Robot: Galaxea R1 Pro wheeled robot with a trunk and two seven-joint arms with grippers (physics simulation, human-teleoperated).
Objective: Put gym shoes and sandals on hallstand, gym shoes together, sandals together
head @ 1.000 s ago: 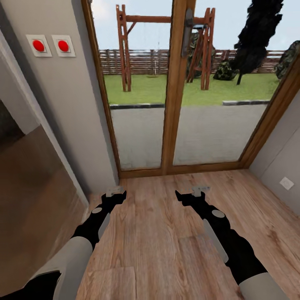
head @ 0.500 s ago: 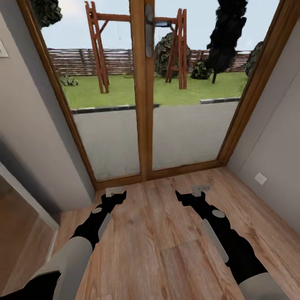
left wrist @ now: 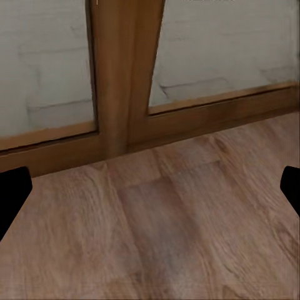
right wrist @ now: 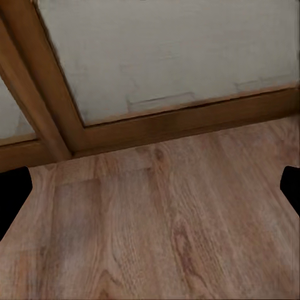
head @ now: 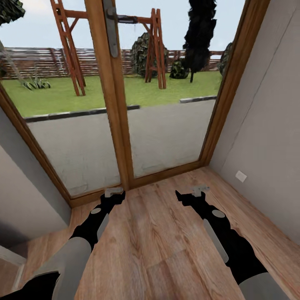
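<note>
The left gripper sits low in the frame, left of centre, and the right gripper is right of centre at the same height. In each wrist view the dark fingertips stand at the far edges with nothing between them, so both are spread wide and hold nothing. Under them lies the corridor floor, bare wood planks. Beyond it a glazed door with a wooden frame takes the upper half, and a grey wall with a small white plate closes the right side. The gym shoes, sandals and hallstand cannot be placed from here, so I judge all four items remain to be placed. No writing or brand can be read.
</note>
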